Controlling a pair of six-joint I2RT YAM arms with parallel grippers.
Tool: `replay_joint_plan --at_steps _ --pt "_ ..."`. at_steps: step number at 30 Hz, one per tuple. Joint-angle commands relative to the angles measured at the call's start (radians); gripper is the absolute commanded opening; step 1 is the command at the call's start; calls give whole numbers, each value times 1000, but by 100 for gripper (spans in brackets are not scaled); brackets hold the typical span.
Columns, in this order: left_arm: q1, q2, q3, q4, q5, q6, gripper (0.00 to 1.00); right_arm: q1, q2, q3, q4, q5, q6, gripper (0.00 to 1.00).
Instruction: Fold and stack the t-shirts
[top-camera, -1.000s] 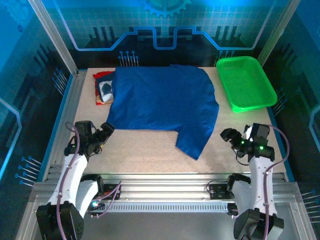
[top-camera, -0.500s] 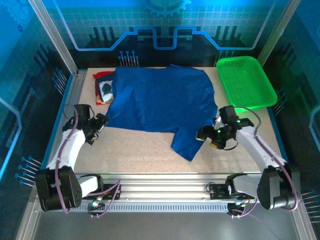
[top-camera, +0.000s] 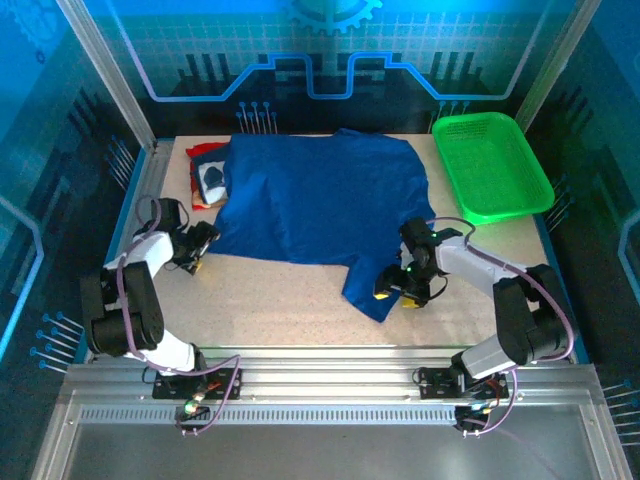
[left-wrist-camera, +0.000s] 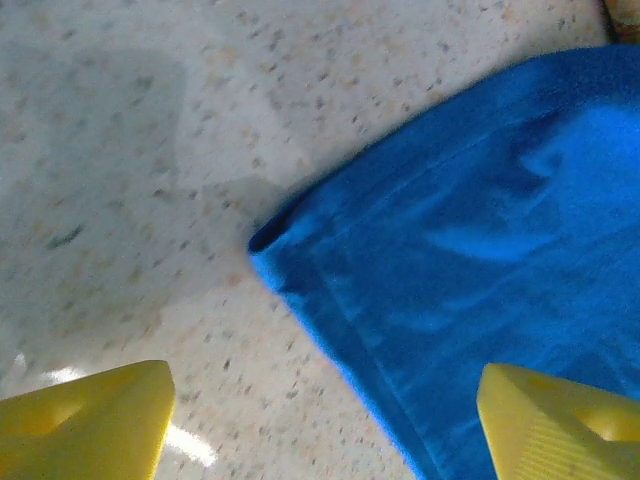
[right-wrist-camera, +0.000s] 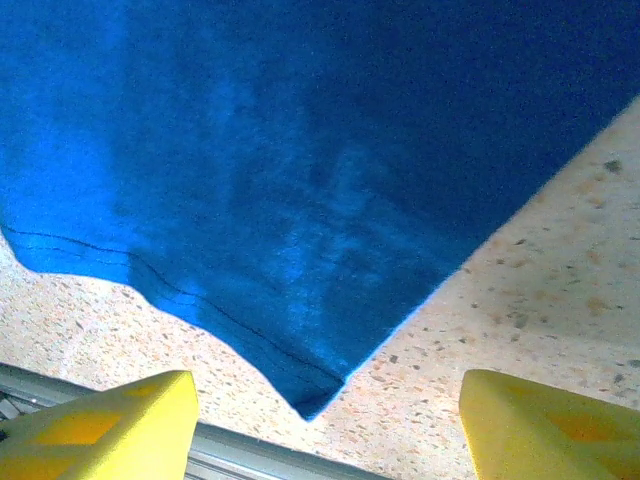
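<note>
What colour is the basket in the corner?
The basket is bright green, seen best in the top external view.

The blue tee (top-camera: 320, 205) hides part of the red tee (top-camera: 203, 152) and navy-white tee (top-camera: 211, 181).

The royal blue t-shirt (top-camera: 320, 200) is soft matt cloth with stitched hems. Under it, the table (top-camera: 270, 290) is speckled, smooth and faintly glossy. Right of the shirt, the basket (top-camera: 490, 165) is green plastic mesh.

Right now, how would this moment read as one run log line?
state: blue shirt spread out, unfolded | left gripper: open, at its left corner | right gripper: open, above its near corner | held: nothing
</note>
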Motion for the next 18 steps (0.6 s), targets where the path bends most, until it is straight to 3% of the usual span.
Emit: replay_joint_plan --at_steps 1,8,18 --pt "10 49 53 43 28 33 77 32 12 23 -36 -15 -11 70" --pt "10 180 110 14 -2 60 62 62 -13 8 -86 -25 -14 70" --pt "0 252 92 97 39 64 12 126 40 6 -52 -38 1 70"
